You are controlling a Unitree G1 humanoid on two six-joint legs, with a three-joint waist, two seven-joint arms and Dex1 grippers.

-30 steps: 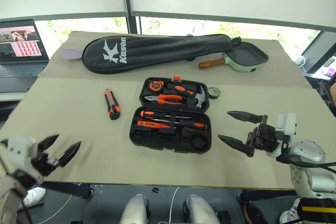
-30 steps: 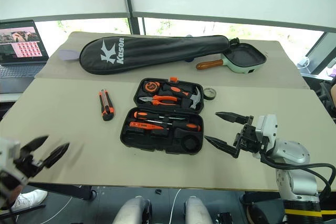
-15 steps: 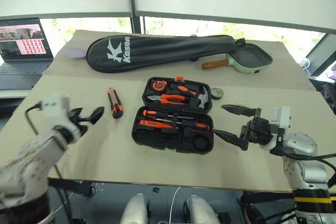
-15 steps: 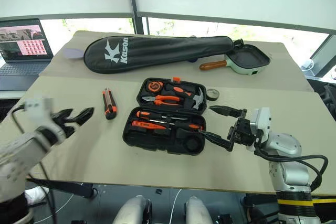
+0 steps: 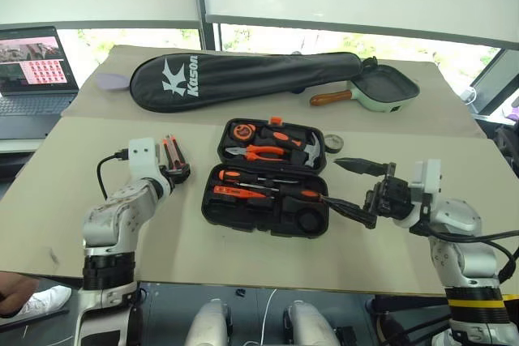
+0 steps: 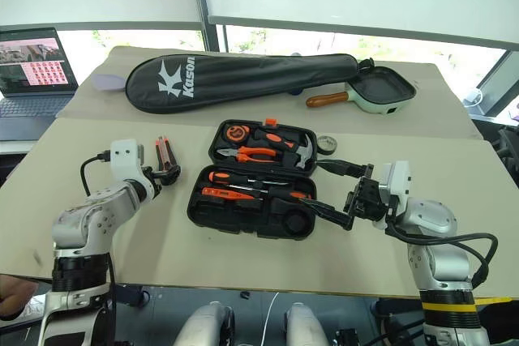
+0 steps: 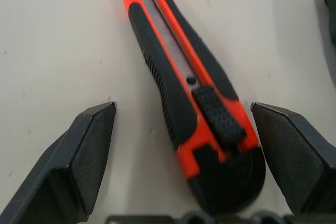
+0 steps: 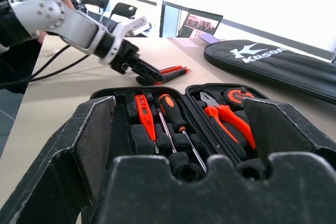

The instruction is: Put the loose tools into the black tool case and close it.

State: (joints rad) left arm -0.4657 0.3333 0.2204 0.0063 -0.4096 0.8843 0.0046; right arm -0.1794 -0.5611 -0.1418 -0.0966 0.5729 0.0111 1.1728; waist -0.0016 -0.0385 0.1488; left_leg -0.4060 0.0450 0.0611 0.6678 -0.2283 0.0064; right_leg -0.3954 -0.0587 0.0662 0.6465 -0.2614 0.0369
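A wide beige table (image 5: 268, 265) stands in front of a row of windows with pale blinds drawn down. At its far edge lies a long black Kason racket bag (image 5: 243, 79), with a green pan (image 5: 388, 88) beside it and a laptop (image 5: 32, 66) open on a desk off to the left.

The black tool case (image 5: 269, 176) sits open in the middle of the table, with pliers, hammer and tape measure in the far half and screwdrivers in the near half. A small tape roll (image 5: 333, 143) lies just beside its far right corner. The utility knife (image 5: 175, 160) lies flat on the table left of the case.

A second ago the left end effector (image 7: 184, 145) hung low off the table's near left corner; it has since swung in over the table to the knife. The right end effector (image 5: 357, 192) has barely shifted, still hovering at the case's right edge.

The left wrist view shows the knife lying between the spread fingers (image 7: 86, 150), with neither touching it, so nothing is held. The right wrist view shows its own fingers wide apart and empty over the case, and a person holding a phone in the background.
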